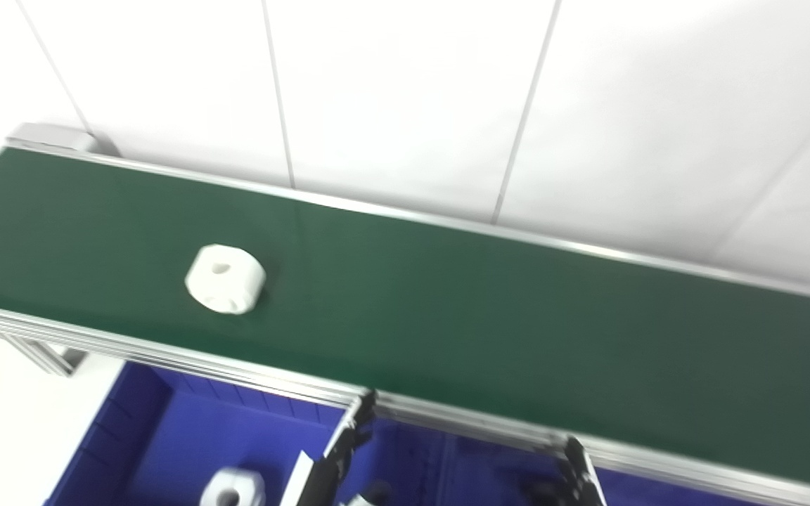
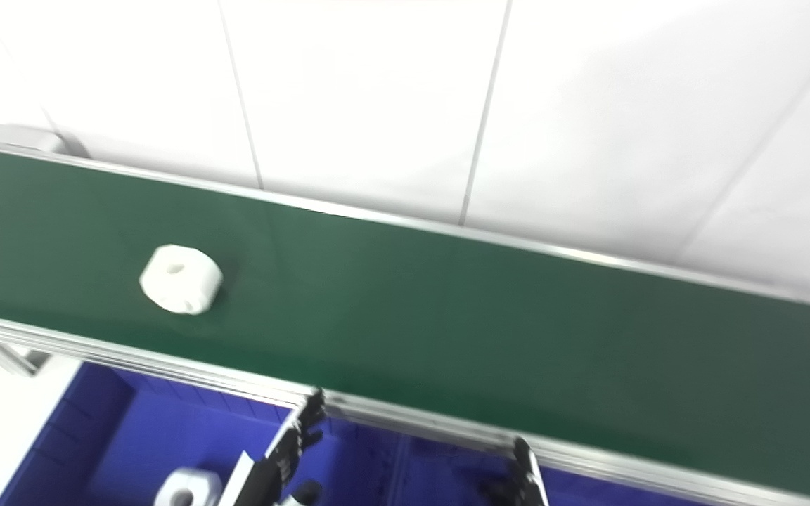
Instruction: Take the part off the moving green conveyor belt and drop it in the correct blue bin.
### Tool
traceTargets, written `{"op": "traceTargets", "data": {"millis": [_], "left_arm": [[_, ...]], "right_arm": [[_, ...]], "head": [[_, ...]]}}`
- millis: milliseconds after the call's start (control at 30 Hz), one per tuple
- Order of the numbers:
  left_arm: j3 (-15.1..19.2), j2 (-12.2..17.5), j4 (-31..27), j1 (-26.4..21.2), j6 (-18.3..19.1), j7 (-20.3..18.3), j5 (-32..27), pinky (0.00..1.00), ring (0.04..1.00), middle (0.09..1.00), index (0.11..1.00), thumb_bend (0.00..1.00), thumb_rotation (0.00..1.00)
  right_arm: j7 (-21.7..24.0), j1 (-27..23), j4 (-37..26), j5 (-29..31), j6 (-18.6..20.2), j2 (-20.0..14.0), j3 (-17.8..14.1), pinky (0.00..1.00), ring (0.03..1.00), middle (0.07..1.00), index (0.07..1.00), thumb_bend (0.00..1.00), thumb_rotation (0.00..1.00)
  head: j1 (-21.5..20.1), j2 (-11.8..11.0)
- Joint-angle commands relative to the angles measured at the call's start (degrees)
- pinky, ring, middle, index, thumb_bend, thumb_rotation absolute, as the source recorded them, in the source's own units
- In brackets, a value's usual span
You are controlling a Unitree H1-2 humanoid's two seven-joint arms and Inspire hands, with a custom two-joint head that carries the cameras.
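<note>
A white round part [image 1: 225,279] with a hole in its top lies on the left stretch of the green conveyor belt [image 1: 517,316], nearer its front rail. Both hands sit low at the picture's bottom edge, below the belt's front rail and over the blue bins. My left hand [image 1: 338,457] points its fingers up toward the rail, spread and holding nothing, well right of and below the part. My right hand [image 1: 577,471] is mostly cut off; its fingers reach upward with nothing in them. A blue bin [image 1: 131,436] at the lower left holds another white part [image 1: 233,488].
A second blue bin [image 1: 447,464] lies between the two hands under the aluminium front rail [image 1: 166,351]. A white panelled wall [image 1: 405,91] stands right behind the belt. The belt's left end [image 1: 46,137] and a frame leg [image 1: 46,358] show at the left.
</note>
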Motion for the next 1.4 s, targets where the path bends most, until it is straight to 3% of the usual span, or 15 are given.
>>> {"op": "traceTargets", "data": {"millis": [0,167,333,467,500,600,633,700,800,967,1100,1200,1367], "left_arm": [[-1.34,-2.83,0.3,-0.85,-2.52,1.45,2.06,0.85,0.913,0.933,0.893,0.79,0.85],[-1.75,-2.95,2.17,-1.5,-3.84,1.55,0.78,0.82,0.904,0.924,0.882,0.75,0.79],[-2.38,-2.53,2.29,-1.66,-4.19,3.17,0.85,0.79,0.882,0.899,0.857,0.77,0.75],[-5.05,0.3,-3.98,-1.8,-4.22,7.42,2.29,0.68,0.762,0.791,0.776,0.78,0.48],[-5.46,1.13,-6.05,-1.96,-4.22,8.02,3.01,0.63,0.717,0.752,0.748,0.81,0.41],[-5.3,3.22,-12.41,-2.67,-4.22,7.9,5.29,0.57,0.675,0.71,0.717,0.84,0.35],[-4.62,4.17,-15.11,-3.48,-4.21,7.56,7.29,0.56,0.668,0.704,0.712,0.85,0.34],[-2.34,6.49,-20.68,-5.65,-3.28,5.27,11.89,0.53,0.659,0.695,0.705,0.87,0.34],[0.87,9.71,-27.64,-9.68,1.55,-0.32,16.02,0.57,0.697,0.728,0.727,0.93,0.32],[3.72,14.07,-32.13,-18.81,7.34,-9.03,19.97,0.65,0.73,0.761,0.758,0.96,0.28],[4.19,17.56,-32.11,-28.35,11.17,-17.35,22.05,0.69,0.741,0.767,0.758,0.98,0.2],[4.19,19.03,-30.21,-32.94,12.36,-20.28,22.29,0.69,0.74,0.765,0.751,1.0,0.16],[2.4,21.06,-20.35,-41.98,12.08,-23.76,24.94,0.73,0.762,0.784,0.77,1.0,0.17]], "right_arm": [[0.96,-0.38,0.2,0.93,-2.9,-0.46,-0.54,1.0,0.999,1.0,1.0,0.8,0.97],[0.63,-0.89,1.11,0.4,-3.02,-0.63,-1.08,1.0,0.998,1.0,1.0,0.8,0.98],[1.47,-1.55,3.09,1.65,-3.02,-0.76,-1.22,1.0,1.0,1.0,1.0,0.79,0.96],[1.11,-1.5,2.56,1.07,-2.97,-0.41,-1.24,1.0,1.0,1.0,1.0,0.8,0.97],[1.2,-1.25,2.0,1.2,-2.99,-0.23,-1.17,1.0,1.0,1.0,1.0,0.8,0.96],[1.22,-0.57,0.41,0.73,-2.96,0.17,-0.86,1.0,1.0,1.0,1.0,0.79,0.96],[1.29,-0.3,-0.16,0.51,-2.92,0.26,-0.69,1.0,1.0,1.0,1.0,0.79,0.96],[1.42,0.24,-1.62,-0.07,-2.6,0.52,-0.31,1.0,0.993,1.0,1.0,0.79,0.98],[1.42,0.83,-3.85,-0.94,-1.27,1.09,0.12,0.99,0.986,1.0,1.0,0.79,0.99],[1.34,1.31,-6.6,-1.51,0.92,2.18,0.75,0.99,0.975,0.998,1.0,0.81,0.99],[1.17,1.6,-8.38,-1.94,2.56,3.19,1.25,0.98,0.96,0.99,1.0,0.8,0.98],[1.0,1.79,-9.22,-2.8,3.28,3.7,1.47,0.97,0.956,0.986,1.0,0.81,0.99],[0.71,2.17,-10.06,-3.5,3.86,4.68,1.63,0.95,0.949,0.978,1.0,0.81,0.99]], "head": [[0.38,-0.28],[1.04,-1.45],[2.03,-3.23],[1.12,-1.78],[0.08,-0.48],[-1.52,1.22],[-2.88,2.81],[-4.5,4.85],[-6.23,7.02],[-7.56,8.92],[-9.0,10.59],[-9.53,11.04],[-10.41,11.8]]}}
